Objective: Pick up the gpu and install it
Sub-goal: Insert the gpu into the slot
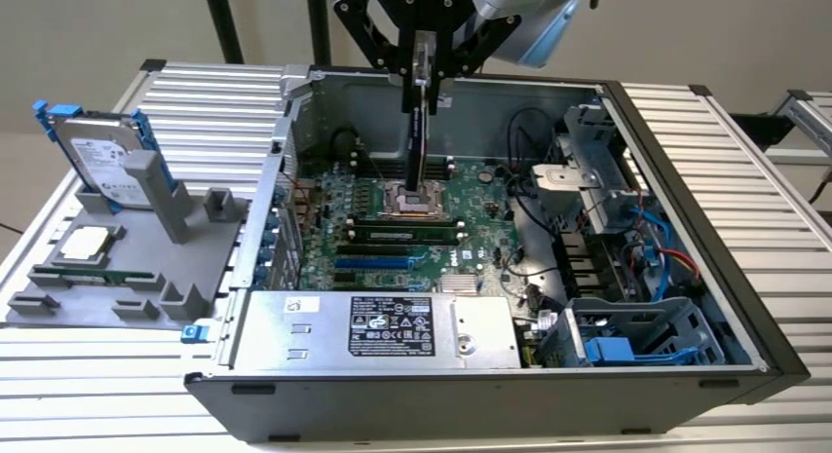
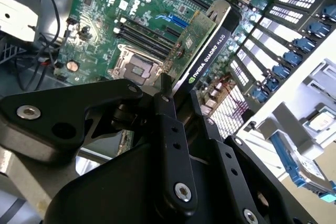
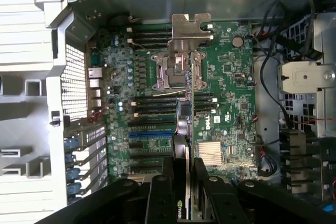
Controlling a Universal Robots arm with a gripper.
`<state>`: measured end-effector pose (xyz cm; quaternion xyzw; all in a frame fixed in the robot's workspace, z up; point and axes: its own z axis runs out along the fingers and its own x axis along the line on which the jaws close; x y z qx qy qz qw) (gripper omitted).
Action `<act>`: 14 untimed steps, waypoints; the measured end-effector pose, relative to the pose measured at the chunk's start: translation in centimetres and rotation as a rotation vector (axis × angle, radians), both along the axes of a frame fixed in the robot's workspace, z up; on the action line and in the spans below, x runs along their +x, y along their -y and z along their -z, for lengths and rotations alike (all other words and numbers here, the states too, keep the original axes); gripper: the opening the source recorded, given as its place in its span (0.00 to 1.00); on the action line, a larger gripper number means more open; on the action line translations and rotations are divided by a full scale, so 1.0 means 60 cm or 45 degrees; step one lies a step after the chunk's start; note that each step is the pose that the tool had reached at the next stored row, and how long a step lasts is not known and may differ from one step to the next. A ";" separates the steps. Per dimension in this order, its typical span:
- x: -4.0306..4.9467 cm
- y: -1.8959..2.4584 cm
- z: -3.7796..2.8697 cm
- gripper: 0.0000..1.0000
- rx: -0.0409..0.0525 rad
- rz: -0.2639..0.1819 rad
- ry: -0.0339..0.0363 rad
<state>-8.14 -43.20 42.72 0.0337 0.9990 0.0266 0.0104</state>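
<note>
The gripper (image 2: 178,90) is shut on the gpu (image 2: 202,40), its jaws clamping it partway along its length with the card's faces between them. The card sticks out on both sides of the jaws, long axis crosswise to the fingers, the silver bracket (image 3: 190,24) at one end. In the exterior view the gripper (image 1: 426,68) holds the gpu (image 1: 413,141) upright and edge-on inside the open case (image 1: 728,229). The card hangs level, well above the motherboard, and only lines up with the CPU socket (image 1: 419,202) in that view (image 1: 488,234). The blue and black slots (image 1: 377,263) lie beside that spot, toward the power supply (image 1: 377,326), and the card is not yet in them.

White lettering runs along the shroud's edge in the second wrist view. The power supply carries a printed label (image 1: 397,326).
</note>
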 end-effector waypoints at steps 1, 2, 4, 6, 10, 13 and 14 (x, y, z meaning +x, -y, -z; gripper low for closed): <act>0.000 0.0000 0.000 0.00 0.000 -0.003 0.0000; 0.000 0.0000 0.000 0.00 0.000 -0.005 0.0000; 0.000 0.0000 0.000 0.00 0.000 -0.012 0.0000; 0.000 0.0000 0.000 0.00 0.000 -0.019 0.0000; 0.000 0.0000 0.000 0.00 0.000 -0.032 0.0001; 0.000 0.0001 0.000 0.00 0.000 -0.042 0.0000; 0.000 0.0001 0.000 0.00 0.000 -0.045 0.0000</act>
